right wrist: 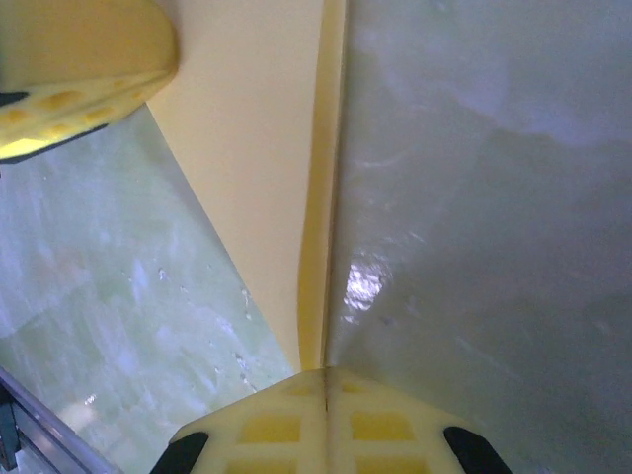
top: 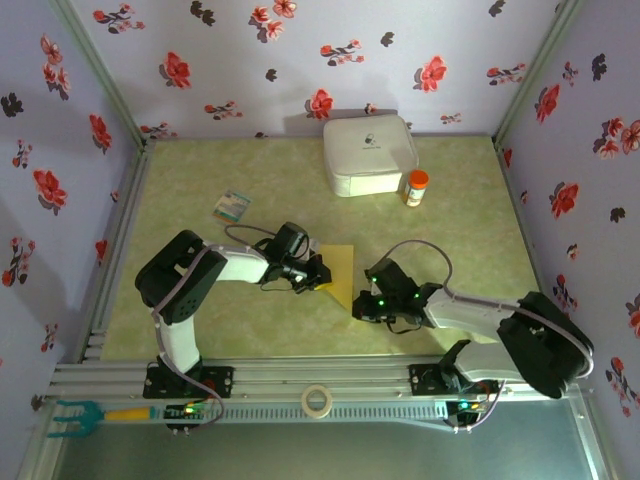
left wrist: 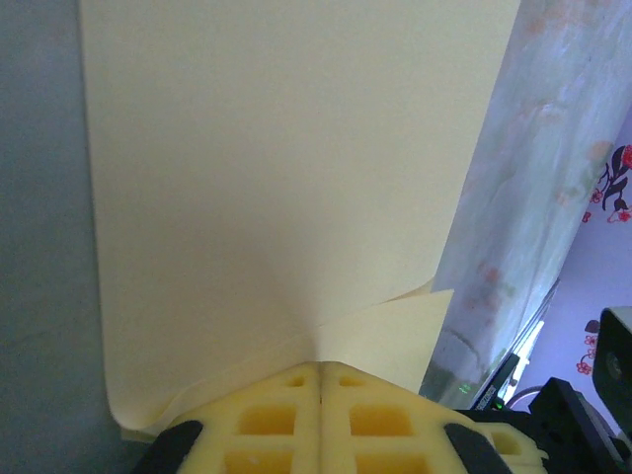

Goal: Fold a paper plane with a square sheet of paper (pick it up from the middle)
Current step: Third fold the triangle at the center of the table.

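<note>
On the near rail, a roll of tape point(top: 318, 400) is lying between the two arm bases, and a teal fork-like tool point(top: 75, 415) is resting at the left end. Beyond them, both arms are reaching in over the green table point(top: 200, 310) toward its middle.

The left gripper point(top: 318, 272) and the right gripper point(top: 362, 300) are meeting at the yellow square sheet of paper point(top: 340, 266), one on each side of it. The top view is hiding the fingertips. The wrist cameras are showing them.

In the left wrist view, the left gripper point(left wrist: 321, 367) is pressing its fingers flat together on the sheet's near edge. The sheet point(left wrist: 286, 178) is spreading away from the fingers, and a second layer is peeking out beneath it. It seems to be doubled over.

In the right wrist view, the right gripper point(right wrist: 324, 373) is likewise pinching closed on the sheet point(right wrist: 262, 148), seen here nearly edge-on.

Farther back, a teal-and-white card point(top: 232, 207) is lying to the left. At the far wall, a white box point(top: 368, 155) is sitting with an orange bottle point(top: 416, 187) just beside it.
</note>
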Available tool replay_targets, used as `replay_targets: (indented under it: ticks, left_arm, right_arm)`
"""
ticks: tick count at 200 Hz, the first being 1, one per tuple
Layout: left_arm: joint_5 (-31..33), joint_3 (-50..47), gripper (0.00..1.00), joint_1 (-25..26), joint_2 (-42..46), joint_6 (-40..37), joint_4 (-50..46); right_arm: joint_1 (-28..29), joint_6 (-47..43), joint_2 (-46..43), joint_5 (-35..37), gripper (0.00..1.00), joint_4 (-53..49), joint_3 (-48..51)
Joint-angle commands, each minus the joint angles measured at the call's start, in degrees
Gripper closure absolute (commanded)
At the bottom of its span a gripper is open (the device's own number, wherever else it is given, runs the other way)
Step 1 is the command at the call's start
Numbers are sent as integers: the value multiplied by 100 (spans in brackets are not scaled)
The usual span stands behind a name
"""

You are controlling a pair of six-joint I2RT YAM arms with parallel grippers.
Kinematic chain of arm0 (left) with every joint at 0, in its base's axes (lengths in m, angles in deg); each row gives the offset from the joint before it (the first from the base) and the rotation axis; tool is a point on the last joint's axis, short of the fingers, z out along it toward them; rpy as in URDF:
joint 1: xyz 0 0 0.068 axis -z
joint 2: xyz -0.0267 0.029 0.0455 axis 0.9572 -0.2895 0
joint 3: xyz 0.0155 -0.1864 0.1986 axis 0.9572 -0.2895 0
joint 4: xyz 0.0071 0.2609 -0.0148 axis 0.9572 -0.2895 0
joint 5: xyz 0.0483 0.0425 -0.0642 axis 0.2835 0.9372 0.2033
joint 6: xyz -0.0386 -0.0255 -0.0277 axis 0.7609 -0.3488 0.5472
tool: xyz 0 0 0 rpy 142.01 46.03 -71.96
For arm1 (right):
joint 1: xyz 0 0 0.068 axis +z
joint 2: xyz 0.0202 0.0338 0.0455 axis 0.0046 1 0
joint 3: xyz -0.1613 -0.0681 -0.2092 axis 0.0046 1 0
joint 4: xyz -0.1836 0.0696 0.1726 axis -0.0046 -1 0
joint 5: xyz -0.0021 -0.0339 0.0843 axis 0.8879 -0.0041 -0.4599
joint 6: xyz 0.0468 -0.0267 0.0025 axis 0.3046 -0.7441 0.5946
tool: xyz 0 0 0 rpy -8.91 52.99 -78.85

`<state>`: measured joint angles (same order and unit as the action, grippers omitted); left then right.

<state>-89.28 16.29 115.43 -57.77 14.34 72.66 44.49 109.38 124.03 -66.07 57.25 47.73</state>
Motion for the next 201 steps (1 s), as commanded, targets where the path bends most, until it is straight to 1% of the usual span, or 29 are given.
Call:
replay_targets:
  ticks: [1,22,47,75,99,139,169,186,201]
  left_arm:
    - [388,-84,100,-25,-204,-145,-530]
    - [398,-94,100,-20,-177,-140,-496]
    - [396,-100,100,-16,-198,-135,-492]
    - [382,-94,100,-16,-196,-144,-483]
    - [381,-98,100,-16,-175,-144,-492]
    - [394,-99,100,-31,-166,-141,-509]
    - [416,-106,100,-42,-172,-138,-510]
    - [412,-112,100,-49,-163,-143,-506]
    - [414,-109,100,-44,-155,-148,-492]
  right_arm:
    - [-32,73,-306,102,96,-495,-356]
    - [-37,205,-198,32,96,-277,-625]
    - [-38,389,503,-407,97,353,-860]
    - [-61,535,1145,-450,97,629,-861]
    - [-71,607,1276,-497,97,801,-623]
    - [-156,814,919,-591,96,1014,86]
    - [-188,955,361,-589,96,974,577]
    - [-206,944,-51,-567,96,670,631]
    - [-243,838,-413,-462,95,275,470]
